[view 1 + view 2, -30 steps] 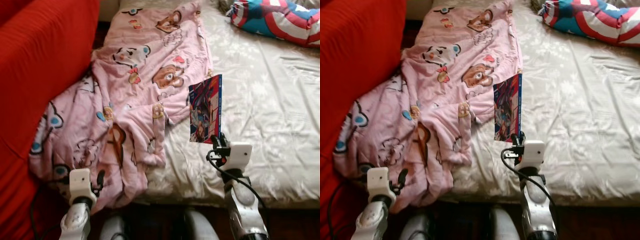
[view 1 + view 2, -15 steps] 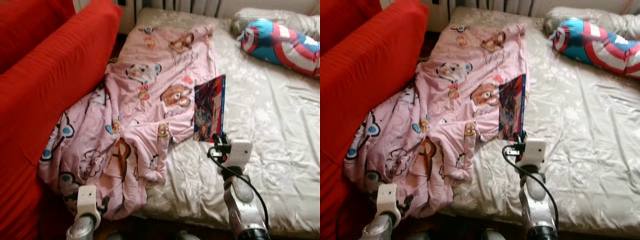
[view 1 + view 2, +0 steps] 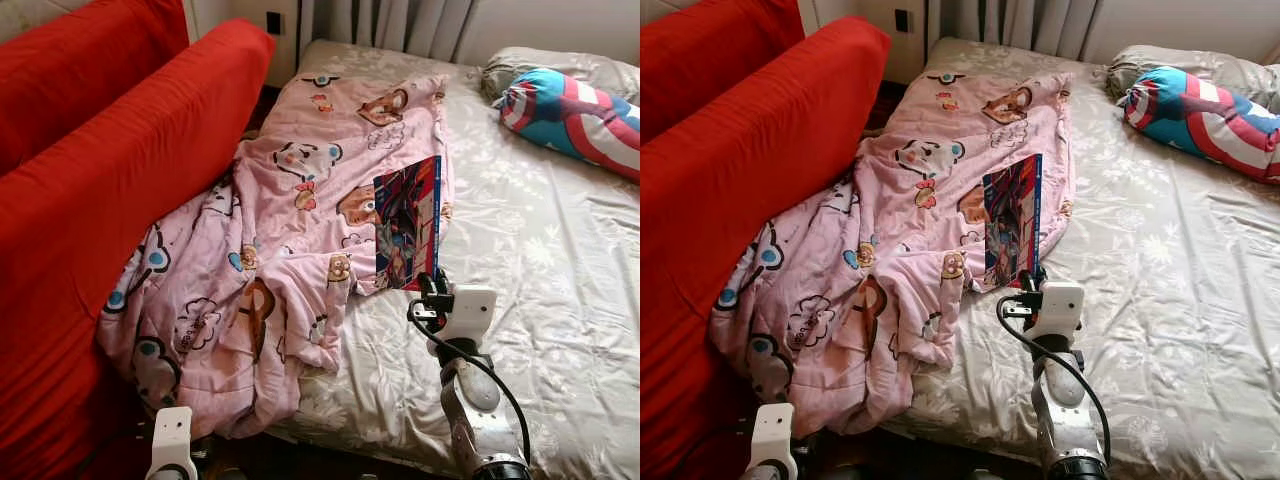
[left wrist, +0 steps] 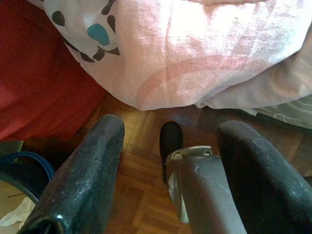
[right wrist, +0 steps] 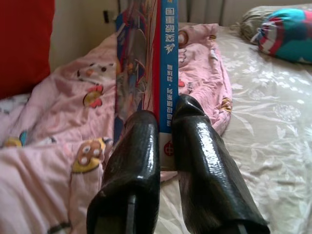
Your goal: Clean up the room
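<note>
Book [image 3: 408,222] upright, colourful cover, blue spine

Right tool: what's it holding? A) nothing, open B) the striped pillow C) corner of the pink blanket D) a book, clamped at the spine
D: the right tool has both black fingers closed on the blue spine of the book, holding it upright over the pink blanket.

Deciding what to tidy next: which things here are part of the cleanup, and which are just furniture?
Job:
- book, clamped in the right gripper
- pink blanket, sliding off the bed
- shield pillow

Just there:
- red sofa
- curtain
- left gripper, empty, open
</note>
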Tool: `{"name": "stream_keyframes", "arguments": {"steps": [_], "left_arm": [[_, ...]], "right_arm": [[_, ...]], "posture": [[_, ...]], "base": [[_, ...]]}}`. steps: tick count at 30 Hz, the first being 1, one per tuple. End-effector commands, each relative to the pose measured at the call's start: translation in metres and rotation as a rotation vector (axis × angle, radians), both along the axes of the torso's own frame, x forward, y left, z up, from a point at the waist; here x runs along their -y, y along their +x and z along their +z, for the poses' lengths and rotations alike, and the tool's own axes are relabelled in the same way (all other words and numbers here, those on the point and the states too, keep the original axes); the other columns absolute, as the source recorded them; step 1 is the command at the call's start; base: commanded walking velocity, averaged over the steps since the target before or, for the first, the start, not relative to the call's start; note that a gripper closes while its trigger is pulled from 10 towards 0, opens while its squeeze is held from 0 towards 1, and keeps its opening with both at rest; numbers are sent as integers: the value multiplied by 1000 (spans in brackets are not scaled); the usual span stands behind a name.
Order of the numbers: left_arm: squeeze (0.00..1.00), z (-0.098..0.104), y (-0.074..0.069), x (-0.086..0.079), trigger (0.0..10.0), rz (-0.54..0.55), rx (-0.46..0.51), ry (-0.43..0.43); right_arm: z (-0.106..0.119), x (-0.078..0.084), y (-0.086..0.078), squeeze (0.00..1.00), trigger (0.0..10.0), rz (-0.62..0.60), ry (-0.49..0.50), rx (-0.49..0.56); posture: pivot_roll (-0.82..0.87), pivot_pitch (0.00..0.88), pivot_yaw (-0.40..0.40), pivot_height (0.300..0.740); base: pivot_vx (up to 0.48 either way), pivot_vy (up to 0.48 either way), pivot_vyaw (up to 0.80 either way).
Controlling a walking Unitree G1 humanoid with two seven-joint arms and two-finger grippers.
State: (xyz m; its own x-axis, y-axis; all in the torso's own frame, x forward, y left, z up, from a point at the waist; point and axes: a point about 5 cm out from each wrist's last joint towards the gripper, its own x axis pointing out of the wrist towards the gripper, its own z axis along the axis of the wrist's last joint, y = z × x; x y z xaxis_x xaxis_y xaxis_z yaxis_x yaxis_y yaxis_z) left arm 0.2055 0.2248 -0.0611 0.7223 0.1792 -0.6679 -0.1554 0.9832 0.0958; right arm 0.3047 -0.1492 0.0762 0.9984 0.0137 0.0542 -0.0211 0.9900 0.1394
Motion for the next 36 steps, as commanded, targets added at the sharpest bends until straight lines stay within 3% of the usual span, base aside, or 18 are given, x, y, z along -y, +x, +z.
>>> {"name": "stream_keyframes", "arguments": {"steps": [1,8,14,22,36], "left_arm": [[0,-9,-14,1,10000,11,-54,-1],[0,-12,-20,4,10000,4,-70,4],[0,-15,-23,9,10000,-12,-81,-1],[0,-14,-20,12,10000,-23,-72,-3],[0,-15,-22,14,10000,-29,-79,-7]], "right_arm": [[5,10,2,0,10000,-53,42,19],[7,8,0,0,10000,-35,-22,42],[6,7,-1,0,10000,-44,-1,30],[5,8,-1,0,10000,-48,0,32],[6,7,-2,0,10000,-50,-10,43]], "posture": [[-16,199,-109,733],[-29,198,-110,733],[-38,193,-107,733],[-32,183,-109,733],[-37,181,-108,733]], "base": [[0,0,-781],[0,-257,-223],[0,-381,0],[0,-382,-618],[0,-382,0]]}}
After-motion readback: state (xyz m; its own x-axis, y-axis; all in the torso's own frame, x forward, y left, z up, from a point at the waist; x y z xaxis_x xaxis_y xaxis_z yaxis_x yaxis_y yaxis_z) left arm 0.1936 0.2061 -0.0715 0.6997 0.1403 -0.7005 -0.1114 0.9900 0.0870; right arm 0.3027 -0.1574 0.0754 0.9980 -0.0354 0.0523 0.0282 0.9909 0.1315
